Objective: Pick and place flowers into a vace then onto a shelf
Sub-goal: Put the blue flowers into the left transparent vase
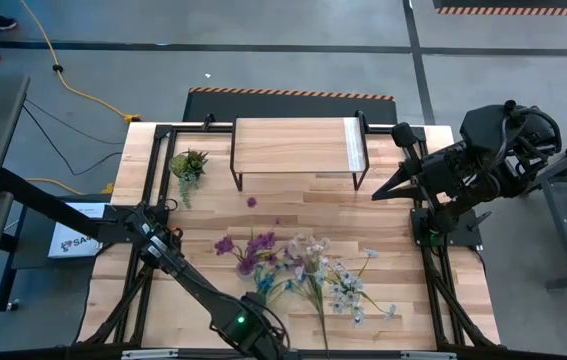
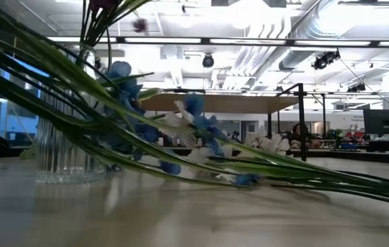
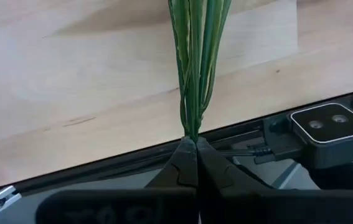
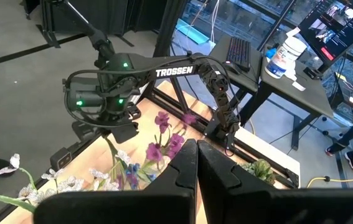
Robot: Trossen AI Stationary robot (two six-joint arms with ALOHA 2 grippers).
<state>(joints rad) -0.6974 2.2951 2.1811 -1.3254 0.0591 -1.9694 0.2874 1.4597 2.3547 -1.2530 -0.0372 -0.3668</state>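
Note:
The flowers (image 1: 298,272), purple, blue and white sprays on green stems, lie spread over the near middle of the table. Some purple ones stand in a clear ribbed glass vase (image 2: 64,147). My left gripper (image 3: 195,144) is at the table's near edge (image 1: 263,338), shut on a bundle of green stems. My right gripper (image 4: 196,148) is shut on nothing and hovers above the table's right side (image 1: 378,192), next to the shelf (image 1: 298,145). That shelf, a light wood top on black legs, stands at the far middle. My left gripper pinches the cut ends of several green stems (image 3: 192,127) between its two fingertips. The fingers come down from above and pinch across the stems. The stems run away from the fingers over the tabletop toward the blossoms.
A small green potted plant (image 1: 188,165) stands left of the shelf. One purple blossom (image 1: 251,202) hangs in the air in front of the shelf. The low camera (image 3: 332,127) sits at the near edge beside my left gripper. Bare wood shows on the table's left and far right.

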